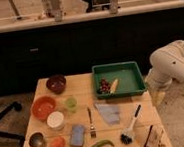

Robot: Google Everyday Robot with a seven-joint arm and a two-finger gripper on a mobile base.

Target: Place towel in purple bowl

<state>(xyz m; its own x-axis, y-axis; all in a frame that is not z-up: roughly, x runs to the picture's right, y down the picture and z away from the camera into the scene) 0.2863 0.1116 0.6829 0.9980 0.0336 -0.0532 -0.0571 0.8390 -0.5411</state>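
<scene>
View: a single camera looks down on a wooden bench (82,84) crowded with kitchen things; a dark counter stands behind it.
Landmark: a green tray (136,77) at the bench's far right holds dark grapes and a yellow piece. All places below are given from this tray.
Towel: the towel (109,112) lies flat and creased just in front of the tray, below its left half. Nothing touches it, so the task looks to be at its very start.
Bowl: the purple bowl (56,84) sits well to the left of the tray, level with it. Its mouth faces up and nothing can be seen inside, so it is ready to take the cloth.
Pincer: the pincer (155,138) is just off the tray's front right corner. Its fingers are spread and it grasps nothing. It is probably parked wide like this so it can come down over the cloth.
Arm: the white arm (172,65) bends in just right of the tray.
Neighbours: a fork (91,123) lies in front of the tray, off its left corner, and a brush (130,128) lies in front of its middle. The towel is between them, which leaves a tight spot for a pinch.
Risk: as a judgement, thin limp cloth may slip or drape over the bowl's rim.
</scene>
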